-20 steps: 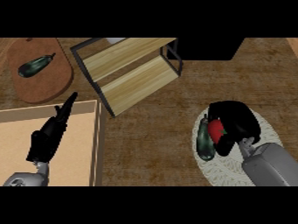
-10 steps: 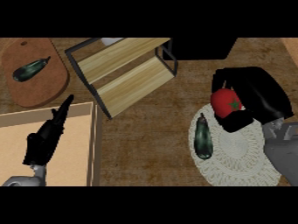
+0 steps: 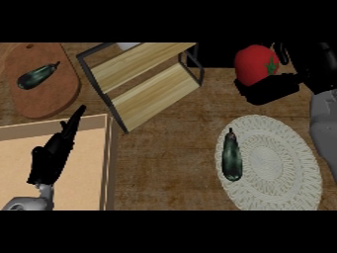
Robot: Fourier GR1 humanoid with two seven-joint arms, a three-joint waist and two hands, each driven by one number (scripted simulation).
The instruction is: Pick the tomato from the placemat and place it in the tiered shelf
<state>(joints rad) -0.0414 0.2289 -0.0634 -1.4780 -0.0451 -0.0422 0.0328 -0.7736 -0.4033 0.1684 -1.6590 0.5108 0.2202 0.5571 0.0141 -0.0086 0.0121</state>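
Tomato was seen at 1 o'clock in the head view, clasped by curled fingers of the right hand, clear of the placemat at 5 o'clock. Transfer step judged in hand: carriage toward 9 o'clock to the tiered shelf was advised, height kept above its black frame, release only once a slat lay beneath. A dark aubergine was noted on the mat's 9 o'clock edge. Left hand was recorded at 8 o'clock, fingers straight, over a pale tray. A second aubergine lay on a brown board at 10 o'clock; wooden counter throughout.
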